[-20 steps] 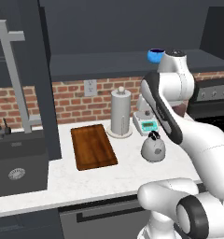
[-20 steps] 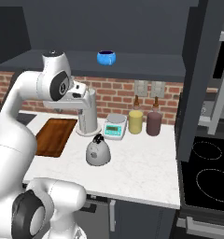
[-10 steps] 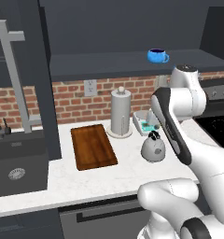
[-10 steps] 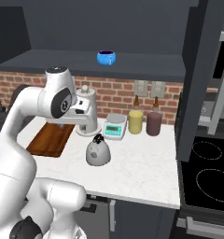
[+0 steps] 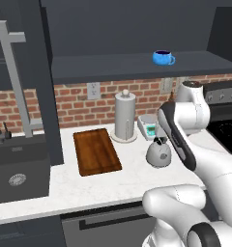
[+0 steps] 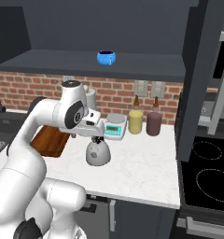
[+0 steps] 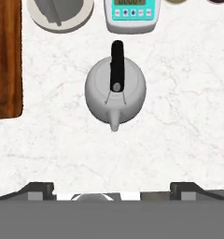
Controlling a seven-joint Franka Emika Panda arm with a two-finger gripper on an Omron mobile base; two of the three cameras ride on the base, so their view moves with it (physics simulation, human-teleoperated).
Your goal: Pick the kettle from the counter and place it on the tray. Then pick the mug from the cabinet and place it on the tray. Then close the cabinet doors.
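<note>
On counter (image 7: 179, 116): kettle (image 7: 115, 91) stands upright, between tray (image 7: 5, 56) and canisters, just before the scale (image 7: 131, 14).
Handle axis: black handle runs straight away from the gripper (image 7: 111, 189); spout faces it.
Offset: kettle directly below, slightly ahead of the fingertips.
Gripper: fingers spread wide, empty.
Judgement: descend, jaws straddling handle.

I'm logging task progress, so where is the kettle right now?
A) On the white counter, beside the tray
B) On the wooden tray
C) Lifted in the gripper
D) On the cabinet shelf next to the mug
A: the kettle stands on the white counter, apart from the tray, with the gripper above and not touching it.
</note>
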